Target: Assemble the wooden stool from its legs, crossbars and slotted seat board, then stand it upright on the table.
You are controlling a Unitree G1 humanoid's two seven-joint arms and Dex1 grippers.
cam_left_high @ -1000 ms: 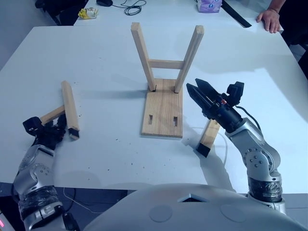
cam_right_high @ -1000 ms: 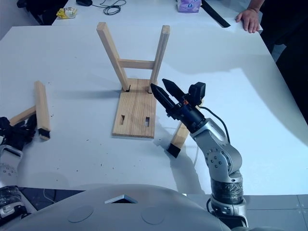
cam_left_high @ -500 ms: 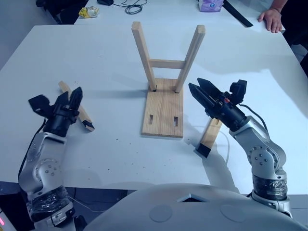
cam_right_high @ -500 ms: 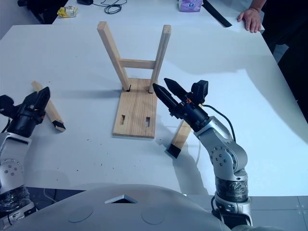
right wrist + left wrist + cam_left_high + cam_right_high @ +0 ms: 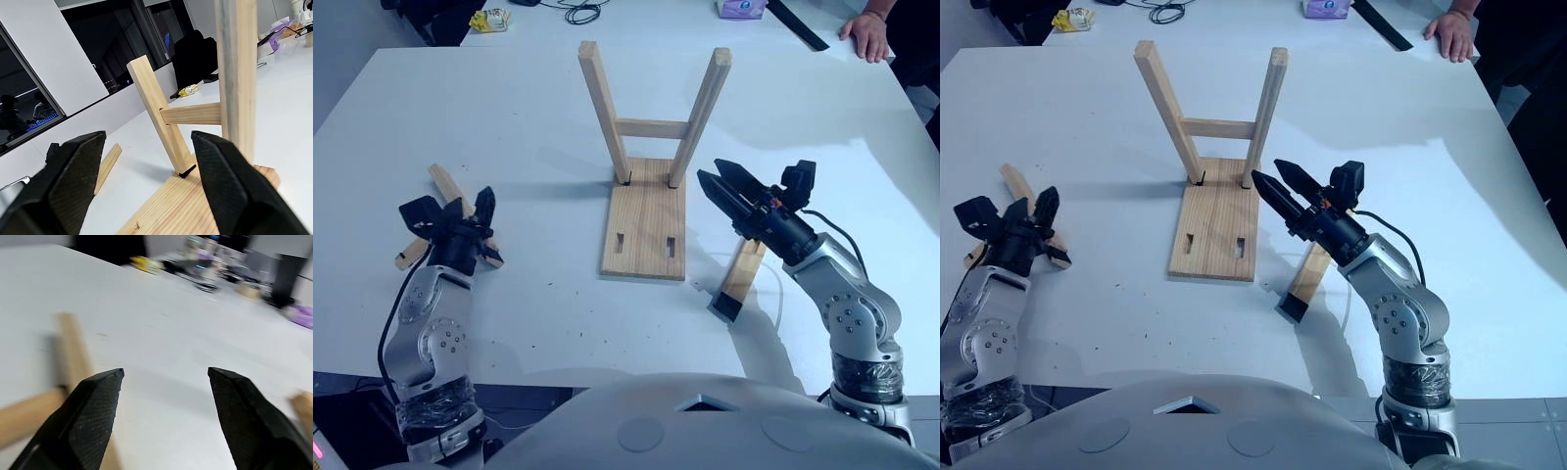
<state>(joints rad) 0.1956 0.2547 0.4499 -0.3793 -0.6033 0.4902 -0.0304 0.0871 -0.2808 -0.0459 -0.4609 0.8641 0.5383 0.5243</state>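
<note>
White table (image 5: 509, 117), near left edge: I see left gripper (image 5: 450, 208) spread wide by loose leg (image 5: 442, 182); right gripper (image 5: 708, 168) spread too. Wood stiff, light, I judge; grip mid-length, across flat faces.

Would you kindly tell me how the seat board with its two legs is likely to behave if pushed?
The seat board lies flat, so it would probably slide rather than roll. The two legs stand tall at its far end, joined by a crossbar, so a high push may tip it.
</note>
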